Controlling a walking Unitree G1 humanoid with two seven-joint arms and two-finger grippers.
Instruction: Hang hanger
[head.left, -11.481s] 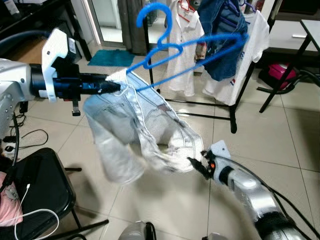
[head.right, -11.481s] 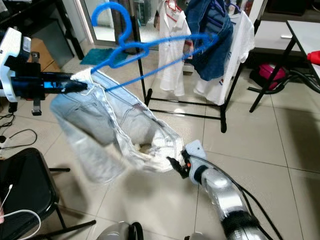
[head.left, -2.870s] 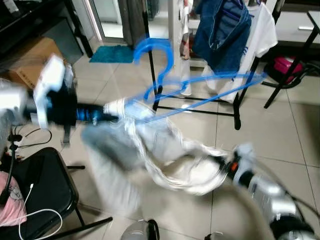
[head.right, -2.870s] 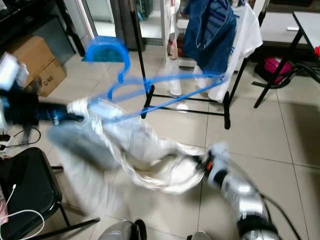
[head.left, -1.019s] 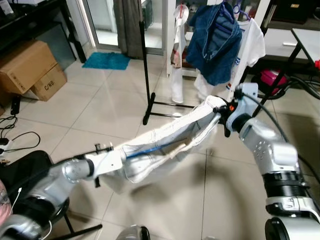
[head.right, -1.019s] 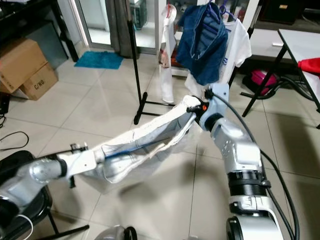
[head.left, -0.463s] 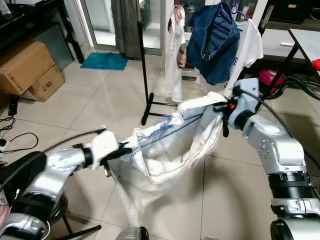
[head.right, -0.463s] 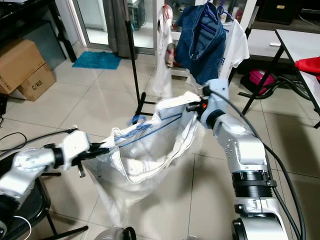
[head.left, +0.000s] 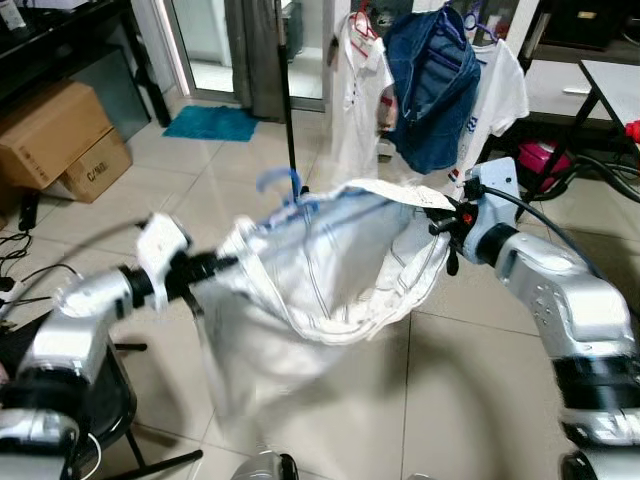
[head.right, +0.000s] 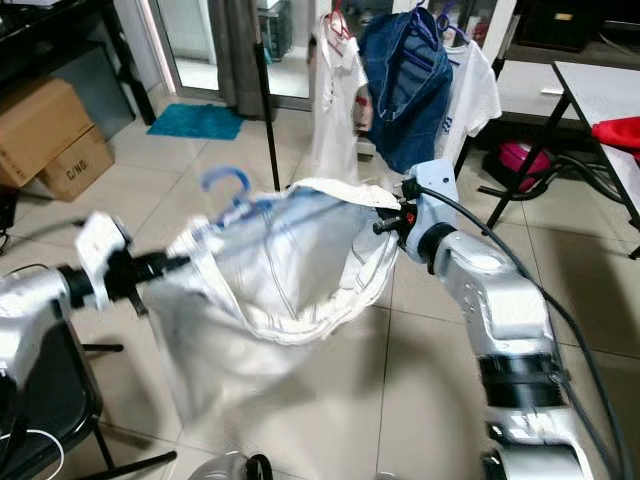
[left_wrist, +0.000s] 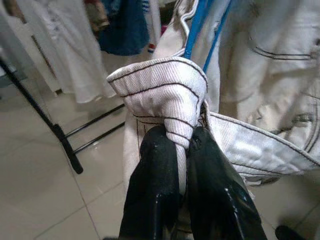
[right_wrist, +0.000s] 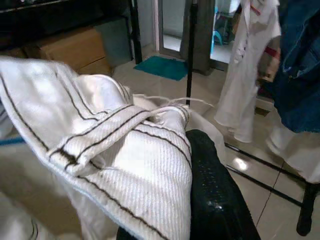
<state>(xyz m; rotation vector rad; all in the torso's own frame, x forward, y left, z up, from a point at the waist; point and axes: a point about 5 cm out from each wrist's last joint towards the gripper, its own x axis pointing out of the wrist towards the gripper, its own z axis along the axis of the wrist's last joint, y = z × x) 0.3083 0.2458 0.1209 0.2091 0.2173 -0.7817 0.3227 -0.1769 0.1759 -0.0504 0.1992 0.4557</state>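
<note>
At the far left of the left eye view, a cardboard box (head.left: 62, 135) is sitting on the tiled floor (head.left: 470, 380), its contents not visible, and a black chair (head.left: 105, 400) is standing in the lower left corner. The left gripper (head.left: 215, 265) is reaching in from the left at mid-height; in the left wrist view its two black fingers (left_wrist: 155, 195) are pressing together on a folded edge of the white trousers (head.left: 310, 280). The trousers are stretching across the middle of the frame between the two arms, sagging open like a sack above the floor. The blue hanger (head.left: 285, 185) is sitting inside them, its hook sticking up above the waistband left of centre and its thin blue arms running along the upper hem; in the left wrist view the blue wire is passing just beyond the fingertips, not touching them. Behind, in the upper centre, a black clothes rack (head.left: 288, 95) is carrying a white shirt (head.left: 355, 110), a denim garment (head.left: 435, 85) and a white T-shirt (head.left: 500, 100), standing between the trousers and the far wall. At right of centre the right gripper (head.left: 440, 222) is clamping the opposite waistband edge, its fingers closing on the ribbed white cloth.
</note>
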